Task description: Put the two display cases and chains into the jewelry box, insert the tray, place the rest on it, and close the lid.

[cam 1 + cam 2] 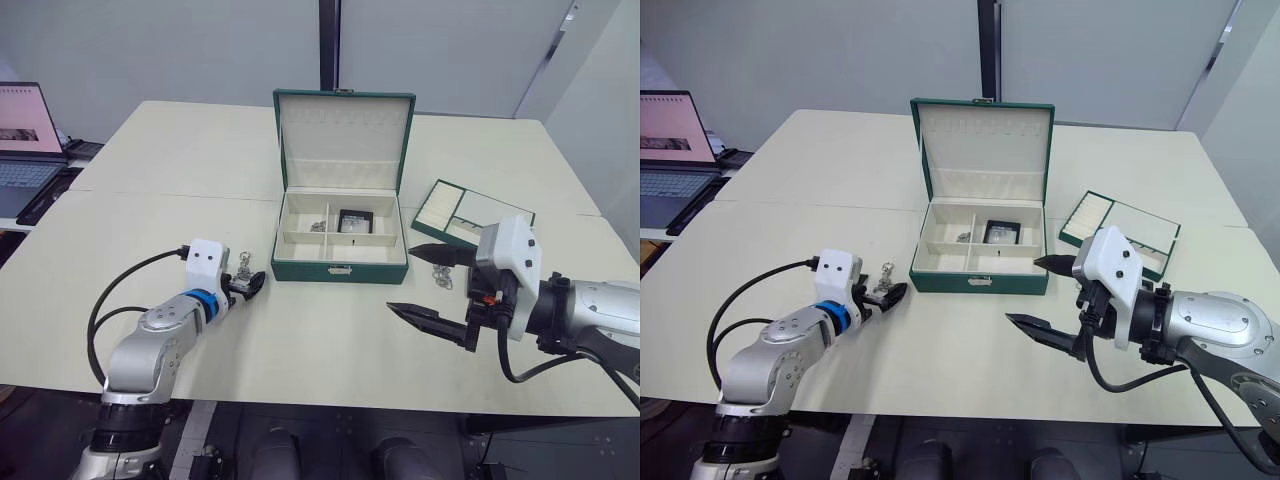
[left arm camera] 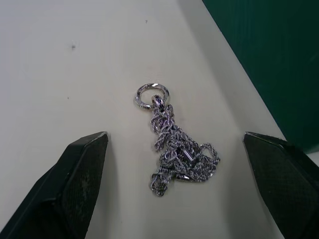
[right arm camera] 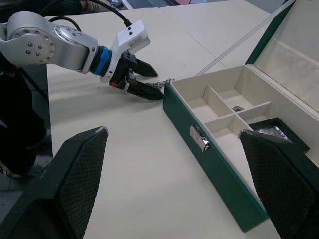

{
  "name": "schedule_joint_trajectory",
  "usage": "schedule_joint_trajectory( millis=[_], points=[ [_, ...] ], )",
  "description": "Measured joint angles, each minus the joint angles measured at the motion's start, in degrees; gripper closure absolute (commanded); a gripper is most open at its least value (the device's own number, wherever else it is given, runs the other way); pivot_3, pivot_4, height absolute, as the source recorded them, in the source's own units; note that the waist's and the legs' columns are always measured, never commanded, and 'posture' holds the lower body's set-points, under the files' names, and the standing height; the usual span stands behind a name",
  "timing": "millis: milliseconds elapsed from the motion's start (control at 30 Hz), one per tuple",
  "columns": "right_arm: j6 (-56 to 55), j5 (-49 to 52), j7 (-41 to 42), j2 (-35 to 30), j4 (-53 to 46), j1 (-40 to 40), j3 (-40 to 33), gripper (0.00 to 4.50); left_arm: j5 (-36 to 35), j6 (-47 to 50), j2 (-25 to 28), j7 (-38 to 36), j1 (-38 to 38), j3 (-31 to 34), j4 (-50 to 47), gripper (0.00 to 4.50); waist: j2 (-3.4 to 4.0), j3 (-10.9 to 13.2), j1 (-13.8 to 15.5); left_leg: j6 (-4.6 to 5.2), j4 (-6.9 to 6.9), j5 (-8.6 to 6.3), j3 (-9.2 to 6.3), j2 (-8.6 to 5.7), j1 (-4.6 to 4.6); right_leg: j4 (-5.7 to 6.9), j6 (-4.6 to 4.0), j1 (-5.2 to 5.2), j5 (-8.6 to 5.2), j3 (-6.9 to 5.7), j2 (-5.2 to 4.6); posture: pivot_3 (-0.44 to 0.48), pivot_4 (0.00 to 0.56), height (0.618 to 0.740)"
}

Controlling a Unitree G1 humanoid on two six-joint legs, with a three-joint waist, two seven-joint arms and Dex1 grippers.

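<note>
Left gripper (image 1: 250,284), lower left of frame, spread wide astride a chain (image 2: 175,149) on the table (lined up for pinching); jewelry box (image 1: 340,268) open at centre, awaiting it.

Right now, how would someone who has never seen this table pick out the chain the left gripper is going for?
Find the open green jewelry box mid-table. On the bare tabletop off its left front corner lies a small silvery chain with a ring at one end, between the open fingers of the left gripper. Another chain sits inside the box; this one lies outside.
</note>
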Motion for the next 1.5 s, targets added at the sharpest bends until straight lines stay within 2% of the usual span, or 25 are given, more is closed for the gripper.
schedule_joint_trajectory(
  millis=[367, 467, 867, 1500],
  points=[
    [0.61, 0.32, -0.96, -1.04, 0.00, 0.12, -1.81, 0.00, 2.26, -2.53, -1.04, -1.50, -1.24, -0.33, 2.75, 0.01, 0.08, -0.05, 0.24, 0.00, 0.01, 0.00, 0.00, 0.00, 0.02, 0.00, 0.00, 0.03, 0.00, 0.00, 0.00, 0.000, 0.150, 0.726],
    [0.71, 0.50, -0.96, -1.04, 0.00, 0.15, -1.81, 0.00, 2.16, -2.22, -1.06, -1.95, -1.01, -0.04, 2.69, 0.61, 0.09, -0.05, 0.23, 0.00, 0.01, 0.00, 0.01, 0.00, 0.02, 0.00, 0.00, 0.04, 0.00, 0.00, 0.00, 0.000, 0.150, 0.726],
    [0.72, 0.61, -0.96, -1.04, 0.00, 0.14, -1.81, 0.00, 2.35, -1.68, -1.04, -3.50, -0.16, 0.37, 1.66, 4.41, 0.14, -0.09, 0.26, 0.00, 0.01, 0.00, 0.01, -0.01, 0.02, -0.01, 0.00, 0.05, 0.00, 0.00, -0.01, 0.000, 0.150, 0.726],
    [0.72, 0.21, -0.95, -1.04, 0.39, 0.14, -1.81, 0.00, 3.64, -1.99, -1.23, -3.90, -1.50, 0.01, 2.54, 4.43, 0.14, -0.08, 0.73, 0.01, 0.01, -0.01, 0.02, -0.01, 0.02, -0.01, 0.00, 0.05, 0.00, 0.00, -0.01, 0.000, 0.150, 0.726]
  ],
)
